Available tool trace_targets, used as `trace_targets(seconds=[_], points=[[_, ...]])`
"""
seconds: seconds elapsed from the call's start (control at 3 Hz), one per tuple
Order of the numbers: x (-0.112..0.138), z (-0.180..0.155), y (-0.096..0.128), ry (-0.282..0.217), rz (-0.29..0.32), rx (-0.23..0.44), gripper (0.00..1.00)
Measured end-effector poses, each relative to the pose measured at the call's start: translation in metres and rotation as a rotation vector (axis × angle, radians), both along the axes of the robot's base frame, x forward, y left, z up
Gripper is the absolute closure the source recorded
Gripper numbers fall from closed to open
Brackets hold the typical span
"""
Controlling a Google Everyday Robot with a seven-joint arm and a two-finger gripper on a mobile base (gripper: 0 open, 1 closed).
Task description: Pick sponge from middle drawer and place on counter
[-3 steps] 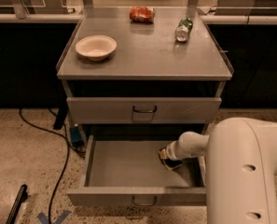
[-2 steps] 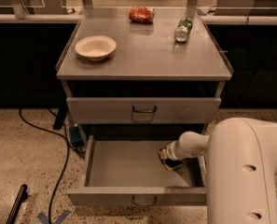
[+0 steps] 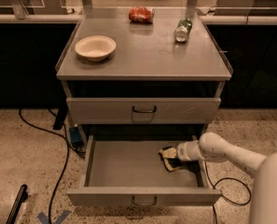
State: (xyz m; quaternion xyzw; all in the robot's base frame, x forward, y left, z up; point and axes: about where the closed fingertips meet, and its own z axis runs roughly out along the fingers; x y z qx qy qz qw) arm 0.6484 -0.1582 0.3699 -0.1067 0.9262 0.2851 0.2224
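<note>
The middle drawer (image 3: 124,164) is pulled open, with a bare grey floor. At its right side lies the sponge (image 3: 166,161), a small yellowish and dark piece. My gripper (image 3: 176,156) reaches into the drawer from the right on a white arm and is right at the sponge, low over the drawer floor. Part of the sponge is hidden behind the gripper. The counter (image 3: 147,55) is the grey top of the cabinet above.
On the counter stand a white bowl (image 3: 95,47) at left, a crushed red can (image 3: 141,14) at the back and a green-and-silver can (image 3: 183,30) at right. The upper drawer (image 3: 143,110) is closed. Black cables (image 3: 58,171) lie on the floor at left.
The gripper stays at the sponge in the drawer's right side. The bulky white part of my arm has drawn back toward the lower right corner of the view.
</note>
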Motion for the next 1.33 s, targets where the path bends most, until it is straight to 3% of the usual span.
trace_targets(seconds=[0.33, 0.67, 1.0, 1.33], points=[[0.021, 0.084, -0.044, -0.146, -0.046, 0.233, 1.0], [0.022, 0.119, -0.094, -0.234, -0.051, 0.243, 1.0], [0.023, 0.116, -0.09, -0.219, -0.052, 0.251, 1.0], [-0.008, 0.13, -0.085, -0.257, -0.019, 0.277, 1.0]])
